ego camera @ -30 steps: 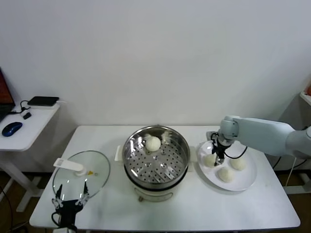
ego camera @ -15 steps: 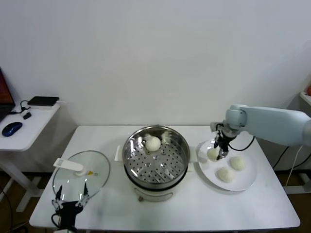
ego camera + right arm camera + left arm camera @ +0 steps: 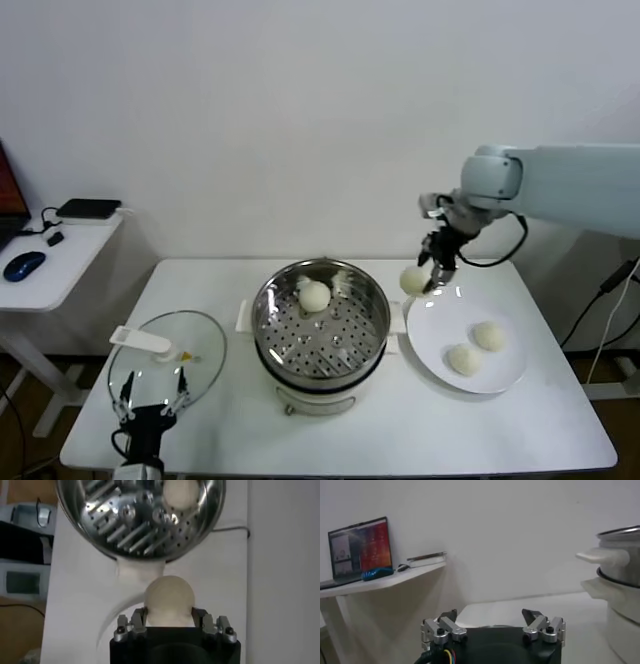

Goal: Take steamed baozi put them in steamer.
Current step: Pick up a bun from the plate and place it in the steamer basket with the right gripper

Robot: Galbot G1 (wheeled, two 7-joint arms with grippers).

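Note:
My right gripper [image 3: 428,279] is shut on an off-white baozi [image 3: 413,280] and holds it in the air between the plate and the steamer's right rim. The same baozi [image 3: 169,599] fills the space between the jaws in the right wrist view. The shiny steamer [image 3: 372,300] stands mid-table with one baozi [image 3: 315,295] on its perforated tray, toward the back. Two more baozi [image 3: 489,335] [image 3: 462,359] lie on the white plate [image 3: 436,330]. My left gripper [image 3: 150,400] hangs open low at the front left, by the lid.
A glass lid [image 3: 205,362] with a white handle lies flat left of the steamer. A small side table [image 3: 70,262] with a mouse and a black box stands at the far left. The wall runs close behind the table.
My right gripper closed on a baozi on the plate, lifted it and carried it up and left toward the steamer. The plate holds two now. The left arm stayed put.

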